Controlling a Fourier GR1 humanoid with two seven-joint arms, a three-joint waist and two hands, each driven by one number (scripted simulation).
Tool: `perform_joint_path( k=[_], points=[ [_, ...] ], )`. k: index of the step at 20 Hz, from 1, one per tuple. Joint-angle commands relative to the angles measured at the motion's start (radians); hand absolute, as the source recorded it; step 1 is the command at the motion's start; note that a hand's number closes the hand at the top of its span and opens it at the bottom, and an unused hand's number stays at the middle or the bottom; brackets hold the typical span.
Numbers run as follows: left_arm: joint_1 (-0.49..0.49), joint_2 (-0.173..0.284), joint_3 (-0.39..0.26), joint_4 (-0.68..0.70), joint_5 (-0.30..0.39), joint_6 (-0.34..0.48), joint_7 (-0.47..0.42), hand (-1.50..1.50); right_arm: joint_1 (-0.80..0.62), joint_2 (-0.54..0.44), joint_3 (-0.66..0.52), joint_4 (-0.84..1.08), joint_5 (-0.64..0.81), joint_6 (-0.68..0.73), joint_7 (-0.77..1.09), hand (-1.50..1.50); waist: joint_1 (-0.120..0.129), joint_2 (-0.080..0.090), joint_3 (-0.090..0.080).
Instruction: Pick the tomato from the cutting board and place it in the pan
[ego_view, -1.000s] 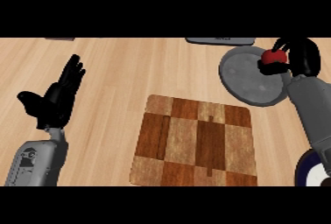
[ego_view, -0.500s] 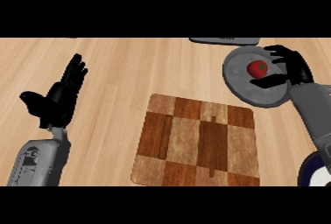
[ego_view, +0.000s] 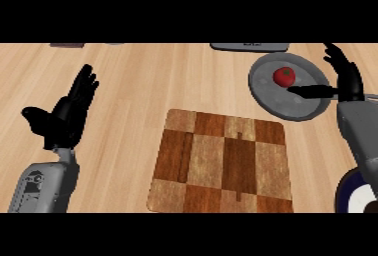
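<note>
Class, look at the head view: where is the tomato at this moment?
The tomato lies in the grey pan at the upper right of the head view, just left of the open right hand and beyond the cutting board.

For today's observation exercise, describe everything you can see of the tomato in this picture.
The tomato is small, round and red, with a dark green patch at its top. It lies in the grey round pan, in the pan's upper half, at the counter's far right. Nothing grips it: the right hand is open beside it, thumb pointing toward it just below, not touching as far as shows.
</note>
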Motion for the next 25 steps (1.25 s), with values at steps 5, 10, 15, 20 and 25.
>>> perform_joint_path(
  k=[5,10,15,20,25],
  points=[
    [0.044,-0.003,0.024,0.029,-0.020,0.035,-0.034,0.00,0.109,-0.097,-0.104,-0.007,-0.161,0.358,-0.173,-1.50,-0.060,-0.022,-0.004],
    [0.086,0.048,0.060,-0.043,0.021,-0.007,0.012,0.00,0.247,-0.133,-0.081,-0.109,-0.199,0.525,-0.238,-1.50,-0.081,-0.038,-0.006],
    [0.056,0.042,0.051,-0.032,-0.003,0.017,0.041,0.00,0.380,-0.105,-0.062,-0.319,-0.261,0.611,-0.166,-1.50,-0.098,-0.041,-0.008],
    [0.082,0.002,0.038,-0.031,-0.012,0.042,0.006,0.00,0.544,-0.068,-0.062,-0.583,-0.343,0.709,-0.056,-1.50,-0.102,-0.041,-0.008],
    [0.076,0.052,0.063,-0.012,0.011,-0.016,-0.020,0.00,0.702,0.015,-0.043,-0.965,-0.389,0.670,0.159,-1.50,-0.087,-0.034,-0.008]
  ],
)
